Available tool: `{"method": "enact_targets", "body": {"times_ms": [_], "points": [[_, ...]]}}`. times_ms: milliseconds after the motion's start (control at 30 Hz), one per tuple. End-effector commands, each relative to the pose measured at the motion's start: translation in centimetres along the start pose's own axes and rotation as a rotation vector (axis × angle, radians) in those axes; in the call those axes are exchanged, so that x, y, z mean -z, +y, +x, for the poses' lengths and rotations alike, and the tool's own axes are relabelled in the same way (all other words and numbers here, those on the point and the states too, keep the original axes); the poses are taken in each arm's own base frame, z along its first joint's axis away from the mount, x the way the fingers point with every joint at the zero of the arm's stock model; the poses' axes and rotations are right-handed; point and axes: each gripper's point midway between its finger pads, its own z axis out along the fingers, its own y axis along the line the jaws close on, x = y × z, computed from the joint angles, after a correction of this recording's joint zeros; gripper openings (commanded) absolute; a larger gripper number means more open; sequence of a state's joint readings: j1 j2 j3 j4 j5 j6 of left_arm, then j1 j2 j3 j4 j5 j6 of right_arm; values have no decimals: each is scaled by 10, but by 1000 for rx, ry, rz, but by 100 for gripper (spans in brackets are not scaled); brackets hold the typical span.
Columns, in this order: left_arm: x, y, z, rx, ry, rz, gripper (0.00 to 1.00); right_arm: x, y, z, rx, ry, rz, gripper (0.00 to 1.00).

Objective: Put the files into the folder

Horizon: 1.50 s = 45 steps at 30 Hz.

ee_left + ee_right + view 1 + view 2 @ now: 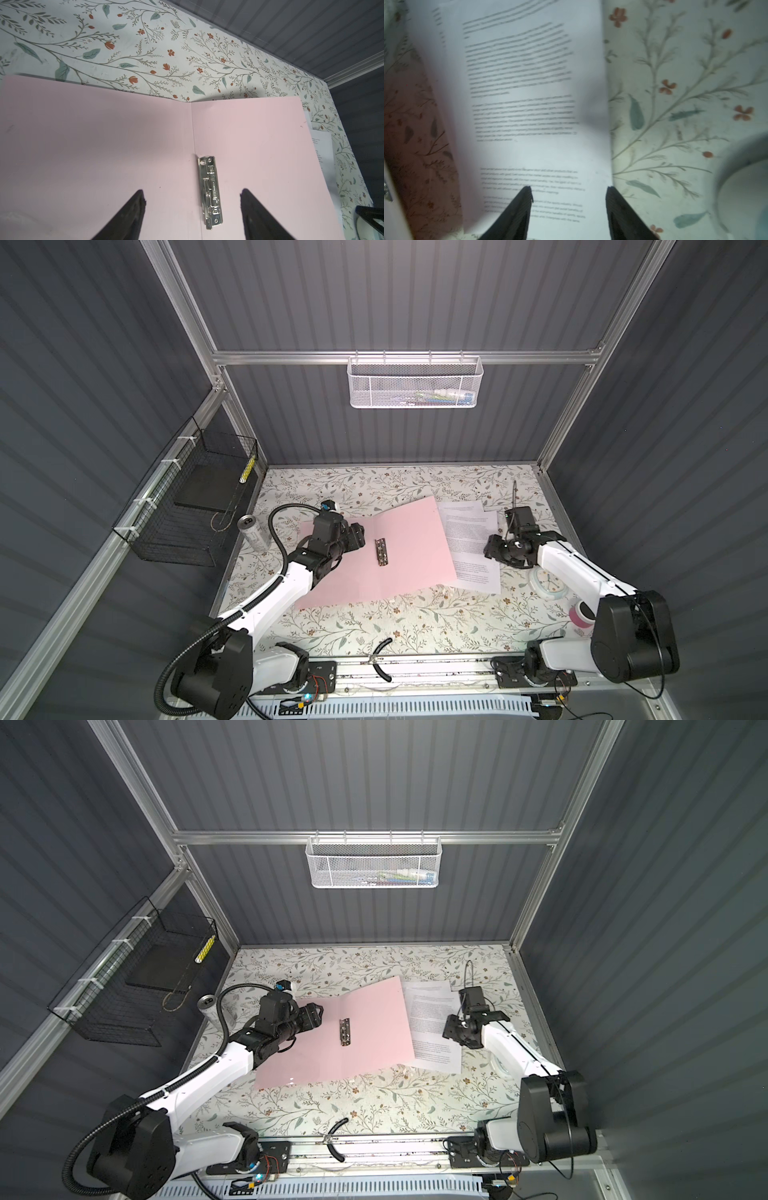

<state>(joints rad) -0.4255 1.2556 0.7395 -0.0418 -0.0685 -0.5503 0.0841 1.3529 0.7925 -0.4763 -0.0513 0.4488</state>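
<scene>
From my station, the folder (399, 539) (374, 1019) lay open, its right cover tilted up, in the middle of the flowered surface (415, 622), inner side up. Its metal clip bar (381, 551) (344, 1032) sat just right of the spine crease. The files (469, 531) (428, 1011) lay on the surface at the folder's right, a few printed sheets fanned slightly apart. Their left edge was tucked beneath the folder's right cover.

The left arm (286, 585) reached over the folder's left cover. In the left wrist view its jaws stood wide with nothing between them, hanging above the pink board (104, 135) with the clip bar (209, 187) in line between the two tips.

The right arm (569, 568) hung over the right edge of the files. In the right wrist view its jaws were parted about halfway and held nothing. One tip was above the printed page (529, 83) and the other at the page's edge. I could not tell whether either tip touched the paper.

A can (253, 531) stood left of the folder, and a small clock (548, 583) lay near the right arm.
</scene>
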Motion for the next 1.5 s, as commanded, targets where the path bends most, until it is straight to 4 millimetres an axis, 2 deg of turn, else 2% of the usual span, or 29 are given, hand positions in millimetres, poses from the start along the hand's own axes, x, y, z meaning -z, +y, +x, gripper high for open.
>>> {"method": "enact_targets", "body": {"times_ms": [0, 133, 200, 400, 667, 933, 967, 1100, 1300, 1467], "points": [[-7, -11, 3, -29, 9, 54, 73, -6, -11, -20, -52, -63, 12, 59], [-9, -11, 4, -33, 13, 50, 73, -25, -22, -31, -138, -42, -18, 56], [-10, -10, 4, -33, 12, 47, 73, -29, -18, -36, -183, -50, -96, 55], [-15, -10, 6, -39, 24, 47, 73, -37, -10, -52, -195, -53, -147, 53], [-21, -11, 10, -26, 30, 58, 73, -59, -5, -44, -228, 0, -186, 52], [-19, -11, 8, -19, 23, 56, 72, -63, 0, -46, -244, 0, -224, 50], [-18, -10, 8, -21, 23, 53, 72, -62, 6, -43, -242, 17, -257, 49], [-18, -9, 8, -19, 22, 48, 72, -66, 7, -39, -249, 30, -267, 45], [-21, -9, 9, -18, 28, 48, 72, -66, 8, -39, -251, 31, -273, 37], [-21, -10, 9, -19, 29, 50, 71, -64, 7, -38, -255, 29, -269, 25]]}}
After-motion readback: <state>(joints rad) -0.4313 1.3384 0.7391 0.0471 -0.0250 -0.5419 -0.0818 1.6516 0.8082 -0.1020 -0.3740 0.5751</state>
